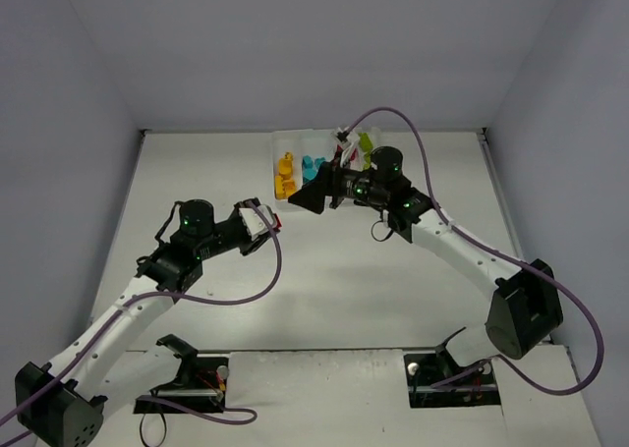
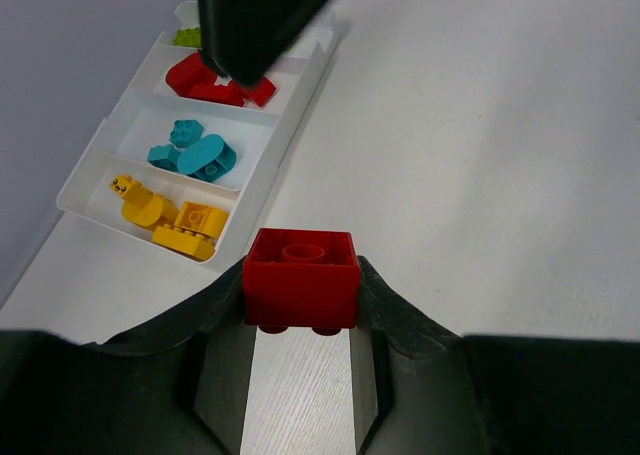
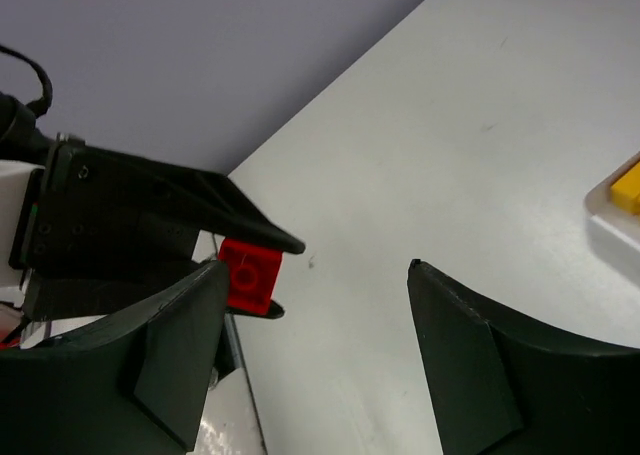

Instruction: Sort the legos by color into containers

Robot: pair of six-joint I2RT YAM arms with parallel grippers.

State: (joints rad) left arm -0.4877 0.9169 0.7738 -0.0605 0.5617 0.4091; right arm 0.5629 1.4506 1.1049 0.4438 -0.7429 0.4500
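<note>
Clamping a red lego [image 2: 300, 278] by its sides, the left jaws hold it above the counter [image 2: 480, 175], short of the white tray [image 2: 240, 140]. The right jaws stand apart, empty, near the tray. Yellow legos [image 2: 170, 220], cyan legos [image 2: 195, 155], red legos [image 2: 205, 83] and green legos [image 2: 185, 37] occupy separate containers.

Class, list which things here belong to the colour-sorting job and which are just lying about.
For the job: held red brick, white tray, yellow bricks, blue bricks, sorted red bricks, green brick.
Just there: purple cable, table.
</note>
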